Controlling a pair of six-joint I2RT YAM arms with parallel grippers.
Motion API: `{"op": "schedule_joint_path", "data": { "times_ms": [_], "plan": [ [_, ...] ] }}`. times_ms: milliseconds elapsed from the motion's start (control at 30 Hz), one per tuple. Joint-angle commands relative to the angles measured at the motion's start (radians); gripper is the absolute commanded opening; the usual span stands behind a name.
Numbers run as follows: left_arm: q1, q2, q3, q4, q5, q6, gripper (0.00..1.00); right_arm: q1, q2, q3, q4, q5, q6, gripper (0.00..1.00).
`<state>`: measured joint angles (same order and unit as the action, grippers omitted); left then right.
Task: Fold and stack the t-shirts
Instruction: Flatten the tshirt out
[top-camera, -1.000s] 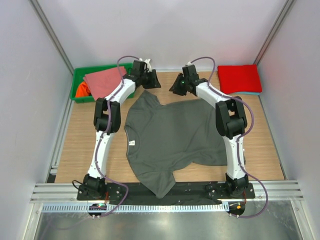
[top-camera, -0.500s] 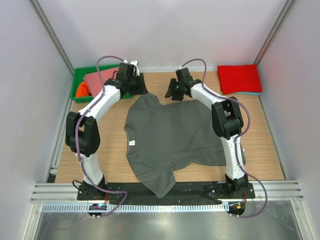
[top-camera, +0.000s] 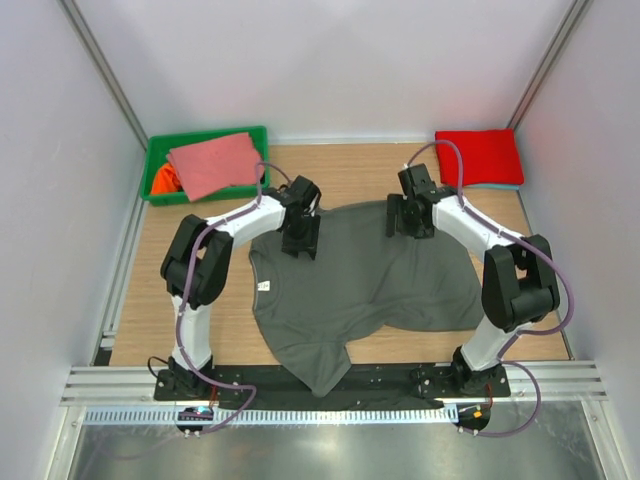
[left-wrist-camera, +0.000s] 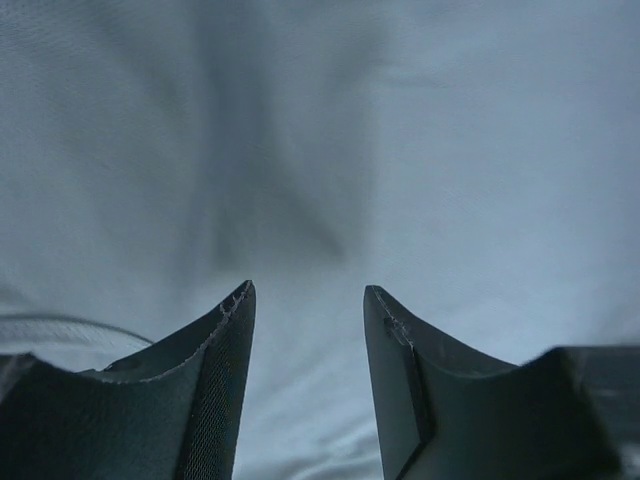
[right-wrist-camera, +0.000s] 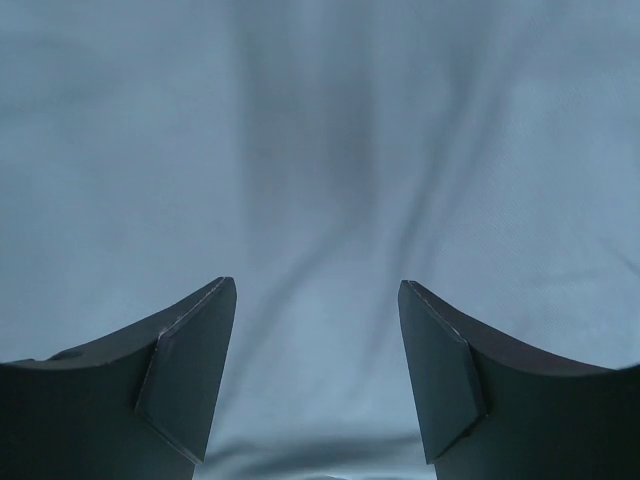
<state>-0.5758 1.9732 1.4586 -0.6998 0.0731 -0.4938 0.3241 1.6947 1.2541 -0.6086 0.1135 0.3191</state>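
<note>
The dark grey t-shirt (top-camera: 350, 280) is spread flat across the middle of the worktop (top-camera: 150, 320). Its neck is turned toward the left edge, and one sleeve is draped over the near edge between the arm bases. It is laid out this way, it is judged, so that its far side can be taken at two points and carried over in one fold.

The left gripper (top-camera: 302, 235) is held low over the far part of the shirt, just beside the neck. The right gripper (top-camera: 410, 218) is set over the far edge of the body, well apart from the left one. In the left wrist view the jaws are seen parted by a moderate gap. In the right wrist view they are spread wider. Only smooth grey cloth is seen between and beyond the fingers in both views, so nothing is gripped by either. Whether the tips are touching the cloth cannot be told for certain.

The red t-shirt (top-camera: 478, 156) is kept folded at the far right corner, with what appears to be a light-blue one (top-camera: 505, 186) beneath it. That corner is taken to be the place of the stack. The salmon-pink shirt (top-camera: 212, 165) is laid folded over the green bin (top-camera: 205, 135) at the far left corner. The orange one (top-camera: 163, 181) is bunched inside that bin. Both are judged to be waiting their turn.

The grey shirt is not yet folded. A level grasp of both far points is called for next, lest the cloth be dragged askew.
</note>
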Motion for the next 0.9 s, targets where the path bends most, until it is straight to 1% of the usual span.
{"op": "schedule_joint_path", "data": {
  "times_ms": [0, 67, 133, 200, 333, 367, 400, 500, 533, 567, 667, 700, 767, 800, 833, 867],
  "plan": [
    [0.019, 0.073, 0.054, -0.058, -0.048, 0.04, 0.49, -0.039, -0.024, -0.084, 0.047, -0.008, -0.029, 0.72],
    [0.021, 0.127, 0.095, -0.055, -0.064, 0.089, 0.49, -0.043, -0.004, -0.104, 0.07, 0.0, -0.04, 0.72],
    [0.021, 0.167, 0.129, -0.055, -0.113, 0.119, 0.49, -0.043, 0.016, -0.107, 0.102, 0.02, -0.048, 0.72],
    [0.027, 0.234, 0.212, -0.076, -0.151, 0.161, 0.49, -0.051, 0.055, -0.105, 0.125, 0.034, -0.061, 0.72],
    [0.039, 0.335, 0.373, -0.095, -0.177, 0.231, 0.49, -0.069, 0.117, -0.081, 0.116, 0.054, -0.063, 0.72],
    [0.04, 0.369, 0.449, -0.111, -0.182, 0.247, 0.49, -0.071, 0.12, -0.076, 0.115, 0.057, -0.06, 0.72],
    [0.04, 0.387, 0.486, -0.122, -0.19, 0.28, 0.49, -0.072, 0.117, -0.074, 0.107, 0.058, -0.06, 0.72],
    [0.04, 0.412, 0.604, -0.176, -0.232, 0.319, 0.51, -0.079, 0.088, -0.059, 0.081, 0.08, -0.077, 0.72],
    [0.04, 0.403, 0.618, -0.196, -0.237, 0.319, 0.51, -0.079, 0.077, -0.052, 0.072, 0.086, -0.081, 0.72],
    [0.04, 0.386, 0.621, -0.202, -0.236, 0.314, 0.52, -0.077, 0.063, -0.042, 0.064, 0.098, -0.084, 0.72],
    [0.034, 0.262, 0.562, -0.208, -0.233, 0.275, 0.53, -0.077, 0.001, -0.021, 0.012, 0.098, -0.078, 0.73],
    [0.031, 0.174, 0.501, -0.21, -0.236, 0.256, 0.53, -0.077, -0.018, -0.021, -0.014, 0.088, -0.069, 0.73],
    [0.024, 0.083, 0.418, -0.214, -0.227, 0.196, 0.54, -0.077, -0.096, -0.053, -0.026, 0.028, -0.028, 0.73],
    [0.022, -0.022, 0.37, -0.214, -0.211, 0.17, 0.54, -0.077, -0.124, -0.071, -0.031, 0.008, -0.016, 0.73],
    [0.022, -0.072, 0.255, -0.205, -0.196, 0.1, 0.53, -0.079, -0.189, -0.091, -0.034, -0.006, 0.003, 0.73],
    [0.024, -0.129, 0.191, -0.196, -0.147, 0.065, 0.52, -0.077, -0.217, -0.131, -0.037, -0.012, 0.033, 0.73]
  ]
}}
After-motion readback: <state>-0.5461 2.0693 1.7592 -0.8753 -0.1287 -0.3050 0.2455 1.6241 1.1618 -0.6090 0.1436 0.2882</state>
